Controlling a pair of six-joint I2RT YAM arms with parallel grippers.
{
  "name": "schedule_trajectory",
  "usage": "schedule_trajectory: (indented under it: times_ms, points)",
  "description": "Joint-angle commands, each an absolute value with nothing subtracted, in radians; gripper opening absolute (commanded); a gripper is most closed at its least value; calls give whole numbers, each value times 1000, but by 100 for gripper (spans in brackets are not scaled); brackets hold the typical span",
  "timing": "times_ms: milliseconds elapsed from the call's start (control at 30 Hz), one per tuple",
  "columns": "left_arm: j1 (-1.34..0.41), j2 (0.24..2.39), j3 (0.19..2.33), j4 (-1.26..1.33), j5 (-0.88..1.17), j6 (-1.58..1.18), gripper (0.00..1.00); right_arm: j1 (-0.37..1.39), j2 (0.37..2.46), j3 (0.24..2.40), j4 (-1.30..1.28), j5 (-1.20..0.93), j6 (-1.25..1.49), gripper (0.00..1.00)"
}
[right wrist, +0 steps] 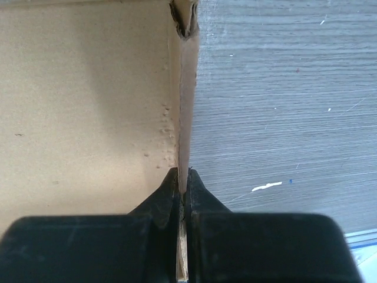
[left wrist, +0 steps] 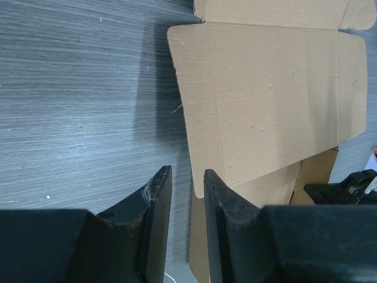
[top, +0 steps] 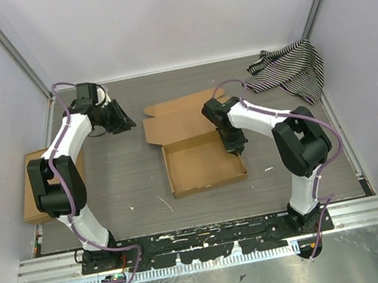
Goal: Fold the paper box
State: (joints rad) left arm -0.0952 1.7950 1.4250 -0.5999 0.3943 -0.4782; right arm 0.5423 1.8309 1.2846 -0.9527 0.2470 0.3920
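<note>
Paper box [top: 204,164] sits mid-desk [top: 126,178], side walls up, lid panel open behind. Right gripper [right wrist: 183,177] pressed together on its right wall, pinching cardboard. Left gripper [left wrist: 187,177] partly spread, empty, just beside the lid's left edge.

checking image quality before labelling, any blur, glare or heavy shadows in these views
top external: even soft light, sharp throughout; left wrist: the paper box casts a dark shadow on the table, left fingers nearly black; right wrist: box wall sharp, right fingers dark with little detail
</note>
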Motion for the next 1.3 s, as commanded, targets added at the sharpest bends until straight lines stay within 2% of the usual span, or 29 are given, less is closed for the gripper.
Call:
schedule_trajectory:
  times_ms: [0, 33, 67, 100, 167, 333, 433, 467, 500, 533, 567, 667, 700, 733, 767, 833, 933, 1100, 1267]
  points:
    - [-97, 1823, 1482, -651, 390, -460, 35, 548, 1826, 1315, -961, 261, 402, 2]
    - [-97, 1822, 1483, -653, 389, -458, 35, 548, 1832, 1329, -967, 267, 410, 17]
    - [-97, 1820, 1482, -654, 386, -455, 35, 548, 1833, 1344, -970, 268, 414, 39]
    - [-97, 1817, 1480, -654, 383, -454, 35, 548, 1831, 1353, -969, 270, 419, 49]
    - [-97, 1814, 1479, -652, 382, -454, 35, 548, 1823, 1371, -963, 275, 425, 58]
    - [-96, 1818, 1485, -649, 390, -457, 35, 521, 1881, 1446, -950, 272, 416, 60]
    - [-97, 1819, 1486, -650, 392, -458, 35, 514, 1930, 1471, -942, 258, 409, 56]
    - [-97, 1819, 1485, -651, 390, -457, 35, 512, 1943, 1470, -938, 248, 408, 52]
    - [-97, 1817, 1482, -649, 389, -456, 35, 511, 1954, 1466, -932, 242, 408, 40]
    - [-97, 1815, 1481, -649, 390, -456, 35, 509, 1960, 1459, -924, 244, 414, 19]
    - [-97, 1815, 1479, -649, 389, -456, 35, 508, 1958, 1444, -910, 243, 418, 4]
    - [-97, 1815, 1484, -654, 382, -452, 35, 498, 1942, 1415, -884, 229, 423, 1]
    - [-97, 1817, 1488, -657, 382, -449, 35, 496, 1938, 1416, -885, 232, 425, 10]
    - [-96, 1819, 1491, -660, 382, -446, 35, 494, 1931, 1421, -887, 236, 423, 33]
    - [-97, 1821, 1494, -666, 381, -444, 35, 493, 1922, 1425, -888, 239, 422, 52]
    - [-96, 1830, 1504, -673, 380, -441, 36, 488, 1901, 1437, -889, 231, 419, 63]
    - [-97, 1844, 1527, -691, 383, -438, 36, 467, 1863, 1469, -897, 201, 424, 68]
    - [-97, 1876, 1580, -738, 390, -426, 36, 359, 1818, 1541, -893, 109, 407, 69]
    - [-95, 1917, 1614, -763, 436, -403, 38, 201, 1869, 1637, -830, -90, 351, 69]
